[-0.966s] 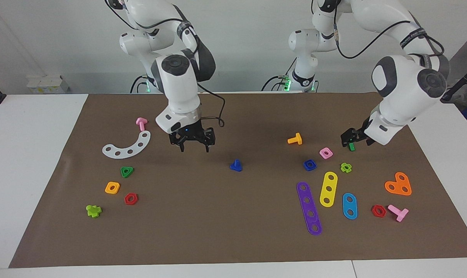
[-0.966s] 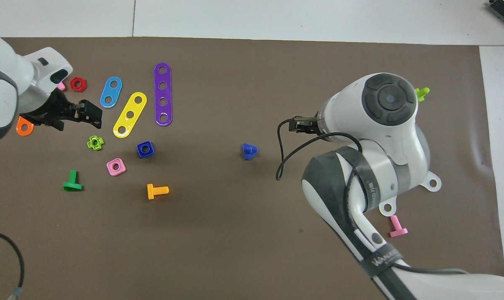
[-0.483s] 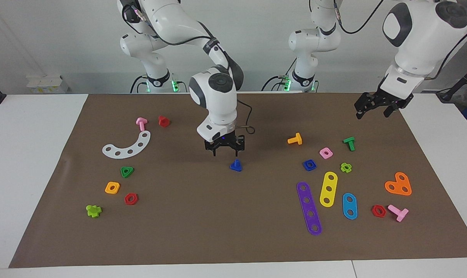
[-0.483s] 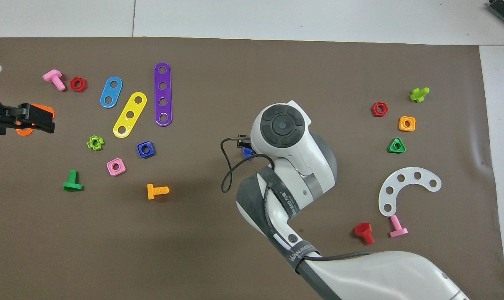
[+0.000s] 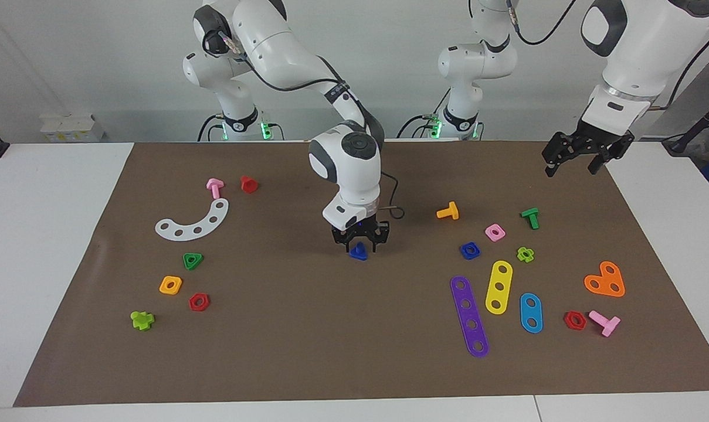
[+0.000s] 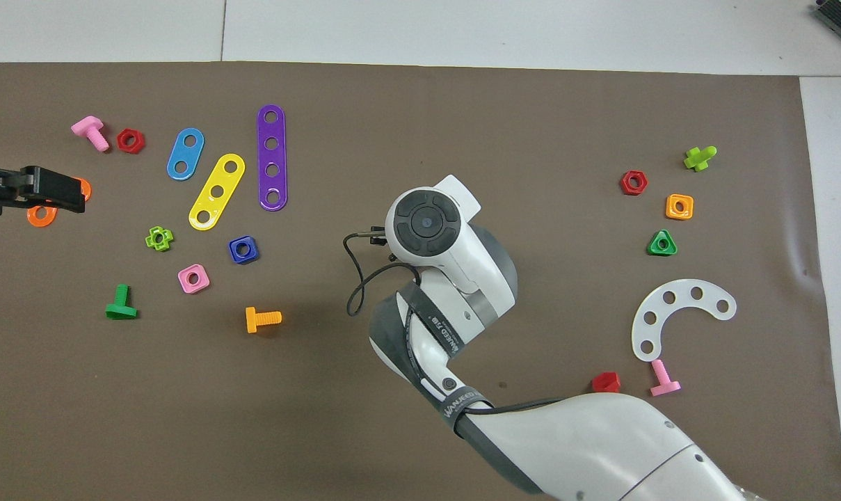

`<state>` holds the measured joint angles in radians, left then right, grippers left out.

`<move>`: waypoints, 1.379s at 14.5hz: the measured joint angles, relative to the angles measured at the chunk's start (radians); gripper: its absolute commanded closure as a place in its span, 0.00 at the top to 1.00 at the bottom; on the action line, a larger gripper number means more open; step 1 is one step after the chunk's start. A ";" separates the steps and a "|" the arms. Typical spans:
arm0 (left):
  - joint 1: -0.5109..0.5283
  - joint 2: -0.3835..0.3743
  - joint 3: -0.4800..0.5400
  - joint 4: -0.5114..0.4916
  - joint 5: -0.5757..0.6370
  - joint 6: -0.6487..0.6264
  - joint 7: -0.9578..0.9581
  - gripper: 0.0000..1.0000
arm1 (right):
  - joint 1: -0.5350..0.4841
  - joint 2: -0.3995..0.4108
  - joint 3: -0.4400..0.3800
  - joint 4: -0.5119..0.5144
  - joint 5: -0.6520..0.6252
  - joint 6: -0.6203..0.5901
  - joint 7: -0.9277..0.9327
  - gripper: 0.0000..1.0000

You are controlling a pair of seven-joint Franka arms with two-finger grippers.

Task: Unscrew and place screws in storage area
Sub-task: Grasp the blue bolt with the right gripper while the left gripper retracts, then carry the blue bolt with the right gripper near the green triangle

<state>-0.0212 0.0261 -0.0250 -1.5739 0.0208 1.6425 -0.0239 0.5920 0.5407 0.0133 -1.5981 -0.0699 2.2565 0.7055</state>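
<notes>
While right hand (image 5: 360, 239) straddles blue screw (image 5: 359, 251), overhead hides both

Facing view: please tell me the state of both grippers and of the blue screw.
Right gripper: lowered around the blue screw, fingers open either side of it.
Blue screw: standing on the brown mat, head down, not lifted.
Left gripper: raised over the mat's edge, open, holding nothing, waiting.

A white surface (image 5: 49, 234) carried a brown paper mat (image 5: 307, 340). A pale grey wall (image 5: 96, 58) rose above it. The light was even.
</notes>
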 measured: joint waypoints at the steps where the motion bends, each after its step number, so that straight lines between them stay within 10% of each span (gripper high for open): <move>1: 0.000 0.000 0.000 -0.004 0.000 0.000 0.000 1.00 | 0.002 0.000 0.000 -0.001 0.000 -0.003 0.000 0.66; 9: 0.001 -0.002 0.006 -0.005 0.000 -0.001 -0.001 1.00 | 0.019 0.006 -0.001 -0.016 -0.003 -0.006 0.004 0.37; 12: 0.001 -0.002 0.007 -0.005 0.000 -0.001 -0.001 1.00 | 0.018 0.005 -0.004 -0.017 -0.028 -0.006 0.004 0.00; 20: 0.001 -0.002 0.007 -0.005 0.000 -0.001 -0.001 1.00 | -0.140 -0.239 -0.014 -0.284 -0.035 -0.007 -0.155 0.00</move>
<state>-0.0198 0.0242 -0.0182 -1.5785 0.0208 1.6418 -0.0246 0.4523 0.3021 -0.0012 -1.8823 -0.1053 2.2493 0.5507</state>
